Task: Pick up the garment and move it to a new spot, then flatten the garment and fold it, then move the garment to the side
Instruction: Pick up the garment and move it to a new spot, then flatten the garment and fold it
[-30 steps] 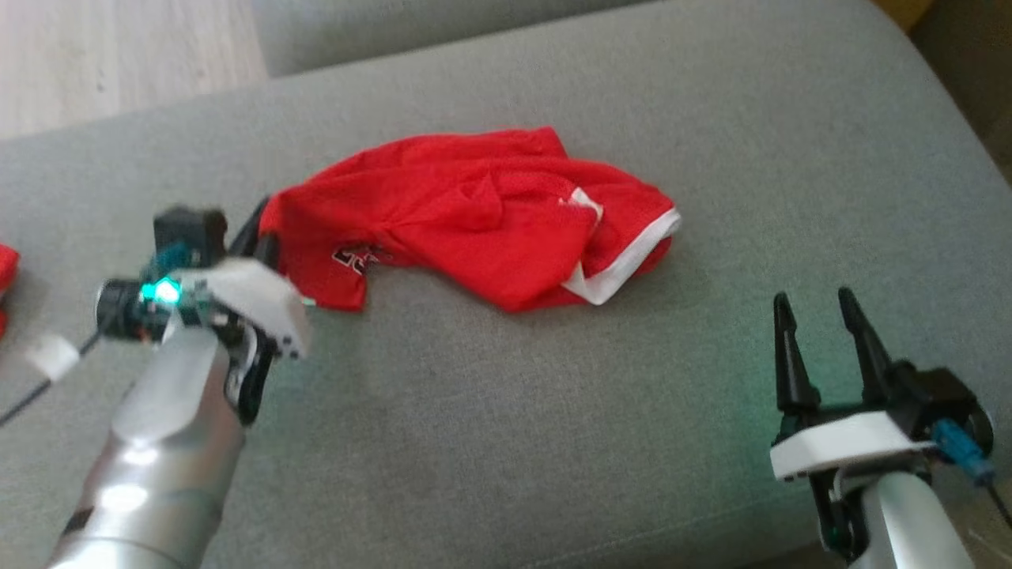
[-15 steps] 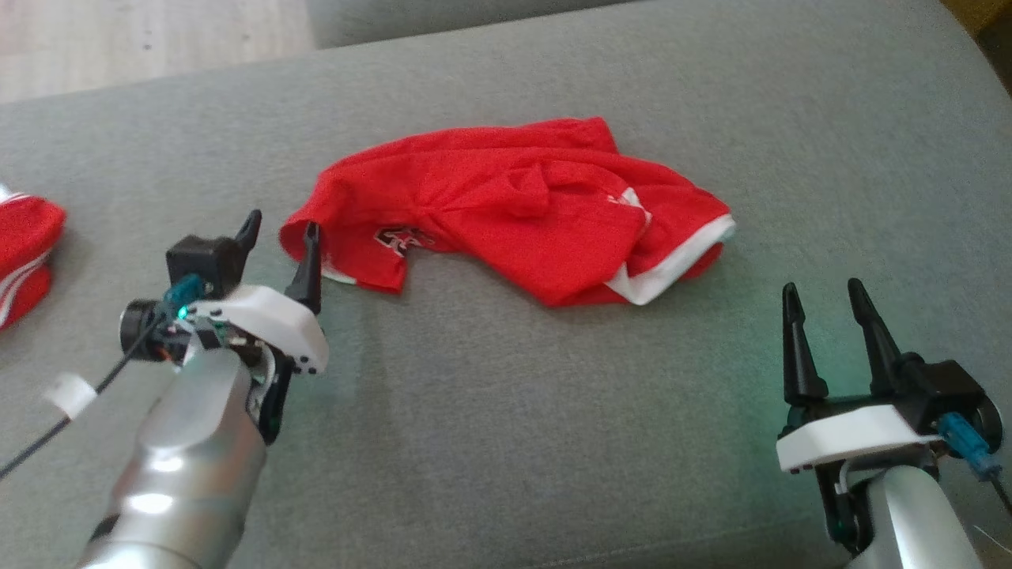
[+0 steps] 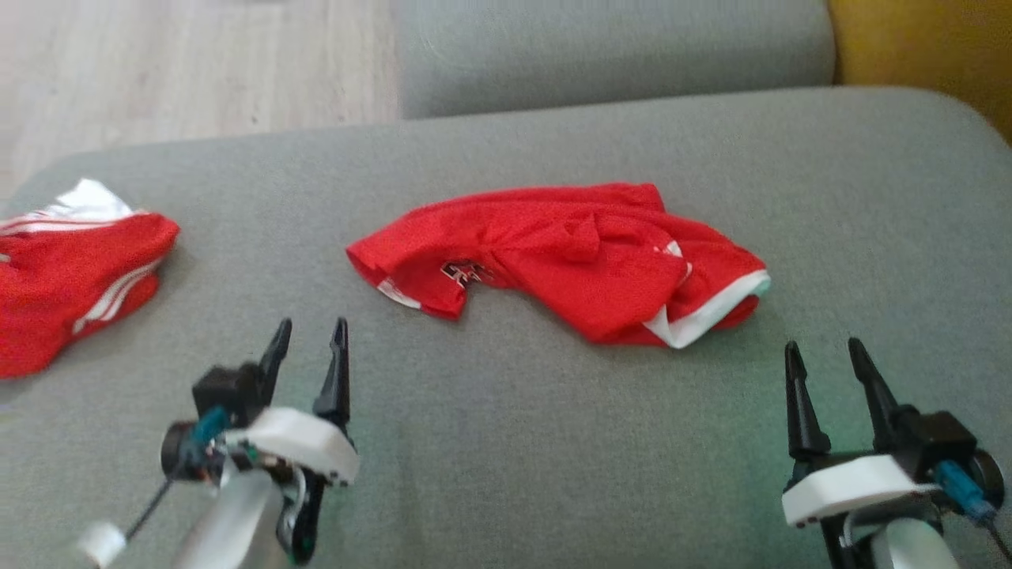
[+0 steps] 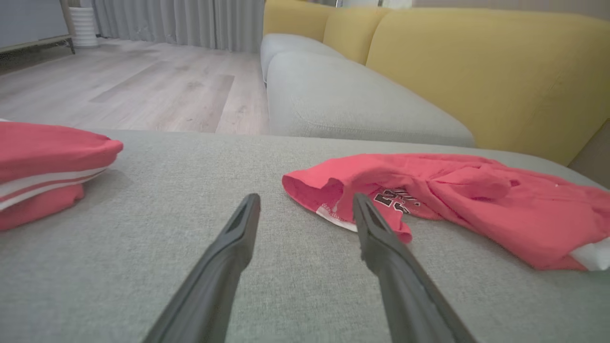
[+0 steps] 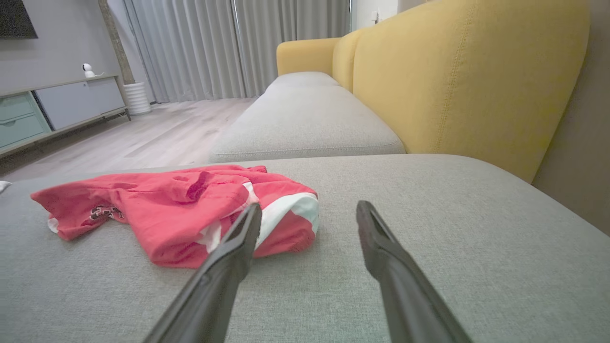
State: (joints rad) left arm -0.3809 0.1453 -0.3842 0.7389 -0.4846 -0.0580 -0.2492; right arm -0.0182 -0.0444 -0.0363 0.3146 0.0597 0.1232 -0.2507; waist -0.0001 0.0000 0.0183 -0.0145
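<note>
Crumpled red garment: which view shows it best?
Head view: the whole garment shows from above, unobstructed. Left wrist view crops one end; in the right wrist view a finger overlaps its white hem.

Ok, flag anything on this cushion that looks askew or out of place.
The red garment lies crumpled in the middle of the grey cushion, bunched into ridges, its white-trimmed hem curled up at one end. The other red garment at the left edge looks crumpled. Nothing spilled or damaged.

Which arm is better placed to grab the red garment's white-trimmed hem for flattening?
Right. The right tool stands open, close to the garment's white-trimmed hem, with bare cushion between them. The left tool, also open, sits by the opposite end.
</note>
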